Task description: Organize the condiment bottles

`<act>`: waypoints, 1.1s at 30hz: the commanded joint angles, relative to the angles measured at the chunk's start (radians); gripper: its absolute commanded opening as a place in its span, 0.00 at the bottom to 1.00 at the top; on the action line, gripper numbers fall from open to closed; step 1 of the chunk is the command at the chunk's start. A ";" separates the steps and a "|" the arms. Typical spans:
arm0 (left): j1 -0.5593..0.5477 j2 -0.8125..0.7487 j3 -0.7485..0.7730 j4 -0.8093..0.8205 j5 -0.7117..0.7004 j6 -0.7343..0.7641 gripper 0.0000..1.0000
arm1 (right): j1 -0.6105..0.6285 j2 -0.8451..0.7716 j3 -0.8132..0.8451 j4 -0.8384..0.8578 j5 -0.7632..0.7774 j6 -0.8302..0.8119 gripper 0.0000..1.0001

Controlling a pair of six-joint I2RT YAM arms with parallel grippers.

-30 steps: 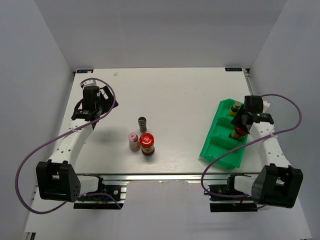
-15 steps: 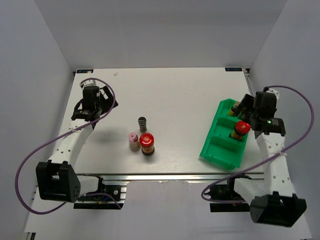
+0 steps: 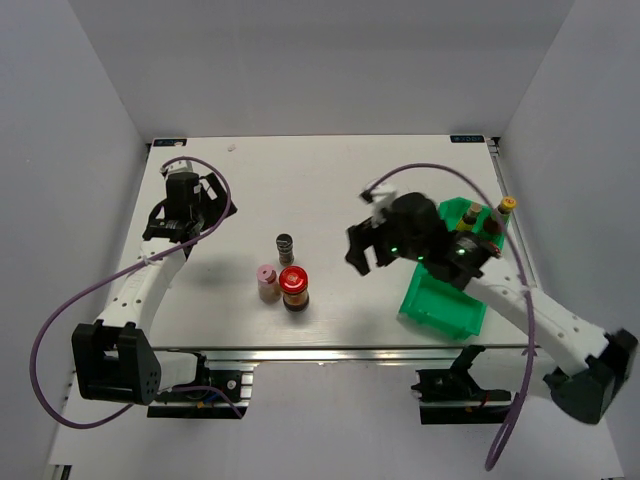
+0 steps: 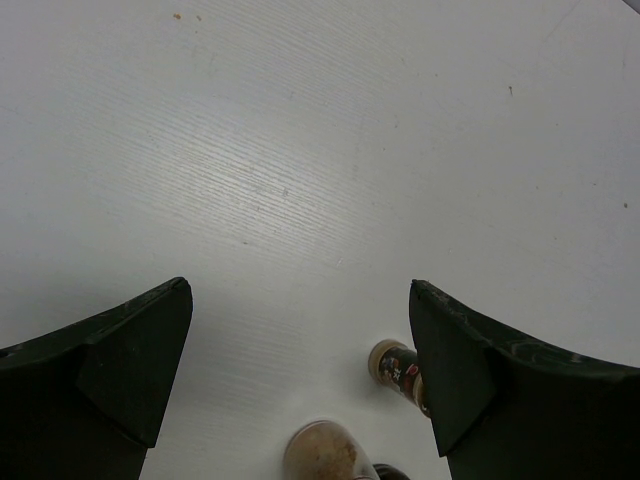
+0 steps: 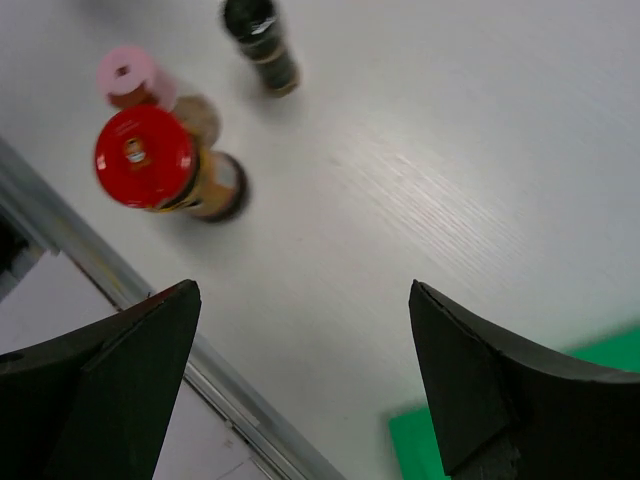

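Three condiment bottles stand mid-table: a grey ribbed shaker (image 3: 286, 244), a pink-capped jar (image 3: 266, 281) and a dark red-lidded jar (image 3: 294, 288). The right wrist view shows the red-lidded jar (image 5: 145, 155), the pink cap (image 5: 128, 72) and the shaker (image 5: 262, 40). In the green bin (image 3: 440, 298) stand a tan-capped brown bottle (image 3: 469, 217), a yellow-capped bottle (image 3: 506, 204) and a second red-lidded jar (image 3: 491, 228), partly hidden by the arm. My right gripper (image 3: 362, 252) (image 5: 300, 380) is open and empty, above the table between the bin and the three bottles. My left gripper (image 3: 172, 228) (image 4: 300, 370) is open and empty at the far left.
The table's front edge and metal rail (image 5: 230, 400) show at the lower left of the right wrist view. A corner of the bin (image 5: 600, 360) shows in the right wrist view. The left wrist view shows the shaker (image 4: 397, 366) and the pink-capped jar (image 4: 325, 455) low in frame.
My right arm has swung left from over the bin to the middle of the table, leaving the red-lidded jar in the bin. The left arm has not moved.
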 commanded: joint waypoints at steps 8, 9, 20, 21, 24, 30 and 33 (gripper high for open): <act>0.002 -0.034 0.000 -0.020 -0.010 -0.011 0.98 | 0.313 0.372 0.193 0.042 0.199 -0.141 0.89; 0.002 -0.034 0.000 -0.020 -0.013 -0.011 0.98 | 0.319 0.389 0.211 0.044 0.199 -0.141 0.89; 0.002 -0.029 -0.007 -0.018 -0.016 -0.008 0.98 | 0.362 0.559 0.303 0.005 0.014 -0.207 0.89; 0.002 -0.029 -0.007 -0.016 -0.016 -0.008 0.98 | 0.365 0.578 0.311 0.002 0.012 -0.216 0.89; 0.002 -0.029 -0.007 -0.015 -0.016 -0.005 0.98 | 0.365 0.598 0.346 -0.018 0.038 -0.208 0.89; 0.002 -0.029 -0.006 -0.018 -0.025 -0.003 0.98 | 0.370 0.643 0.384 0.002 0.011 -0.187 0.89; 0.002 -0.034 -0.004 -0.021 -0.031 -0.002 0.98 | 0.371 0.702 0.441 -0.042 0.011 -0.178 0.89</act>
